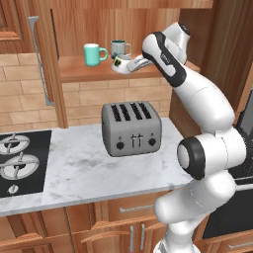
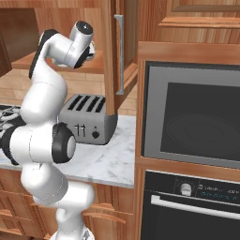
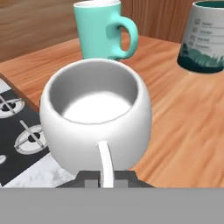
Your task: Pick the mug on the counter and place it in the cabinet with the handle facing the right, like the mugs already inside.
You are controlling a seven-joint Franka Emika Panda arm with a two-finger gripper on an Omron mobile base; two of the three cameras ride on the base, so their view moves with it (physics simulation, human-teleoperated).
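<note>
i hold the white mug [image 3: 96,116] by its handle, jaws clamped, at the cabinet shelf [image 3: 183,113] front edge beside the teal mug [image 3: 103,28]. risk: releasing here tips it off toward the counter [image 1: 99,163].

A grey four-slot toaster [image 1: 131,128] stands upright toward the back wall. To its left lies a black stovetop [image 1: 22,163] with round burners. On the far right, a microwave [image 2: 192,119] sits above a black oven [image 2: 190,206].
</note>
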